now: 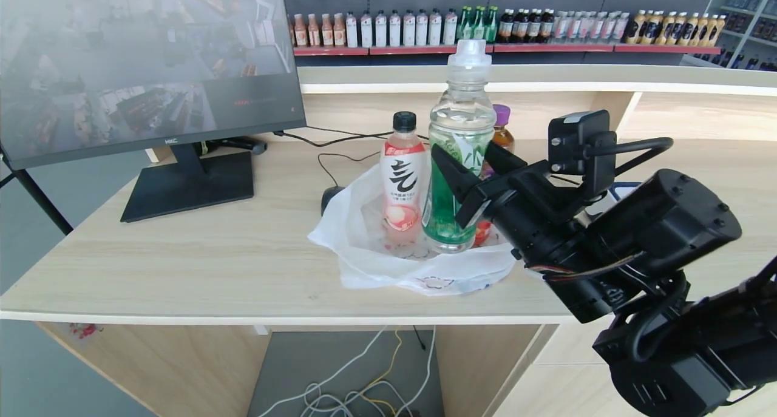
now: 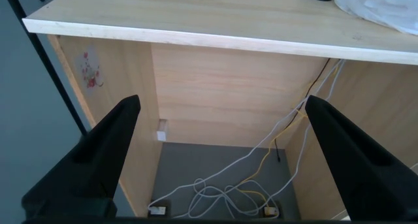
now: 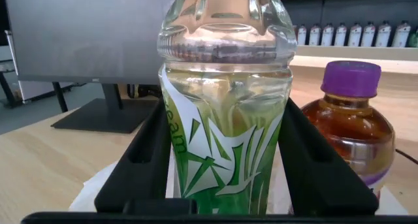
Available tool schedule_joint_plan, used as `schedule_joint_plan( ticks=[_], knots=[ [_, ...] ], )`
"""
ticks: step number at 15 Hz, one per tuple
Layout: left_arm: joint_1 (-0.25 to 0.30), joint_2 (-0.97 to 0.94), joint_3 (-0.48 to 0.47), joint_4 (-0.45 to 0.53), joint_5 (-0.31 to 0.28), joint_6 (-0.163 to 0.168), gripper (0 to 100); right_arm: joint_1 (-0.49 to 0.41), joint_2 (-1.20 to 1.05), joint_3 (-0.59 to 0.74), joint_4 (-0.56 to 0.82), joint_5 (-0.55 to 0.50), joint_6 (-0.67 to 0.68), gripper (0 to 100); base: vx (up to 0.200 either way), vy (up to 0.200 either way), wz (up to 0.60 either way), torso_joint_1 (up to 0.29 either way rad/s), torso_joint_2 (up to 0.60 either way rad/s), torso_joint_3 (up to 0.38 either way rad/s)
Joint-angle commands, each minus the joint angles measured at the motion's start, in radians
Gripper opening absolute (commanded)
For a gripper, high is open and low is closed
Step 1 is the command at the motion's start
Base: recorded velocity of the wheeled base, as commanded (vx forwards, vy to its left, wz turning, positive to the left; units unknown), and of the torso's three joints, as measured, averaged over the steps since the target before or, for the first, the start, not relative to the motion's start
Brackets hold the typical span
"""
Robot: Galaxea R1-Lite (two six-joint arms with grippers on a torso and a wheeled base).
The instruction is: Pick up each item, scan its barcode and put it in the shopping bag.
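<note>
A clear bottle with a green label (image 1: 458, 162) (image 3: 225, 119) is held upright above the white shopping bag (image 1: 419, 271) on the wooden table. My right gripper (image 1: 464, 156) (image 3: 225, 159) is shut on it, one finger pressed to each side of the label. A pink drink bottle (image 1: 403, 186) with a black cap stands in the bag just to the left. Behind them is a brown bottle with a purple cap (image 1: 502, 132) (image 3: 353, 132). My left gripper (image 2: 222, 103) hangs open in front of the table's front edge (image 2: 196, 34), holding nothing.
A monitor (image 1: 145, 59) on a black stand fills the table's back left. A black mouse (image 1: 331, 198) lies beside the bag, its cable trailing back. Loose cables (image 2: 222, 191) lie on the floor under the table. A raised counter runs behind.
</note>
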Motion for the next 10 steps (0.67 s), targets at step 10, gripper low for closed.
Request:
schedule_joint_plan(
  ticks=[10],
  knots=[
    [0.000, 0.000, 0.000, 0.000, 0.000, 0.000, 100, -0.009, 0.099, -0.064, -0.002, 0.003, -0.029, 0, 0.000, 0.000, 0.00, 0.000, 0.00, 0.000]
  ],
)
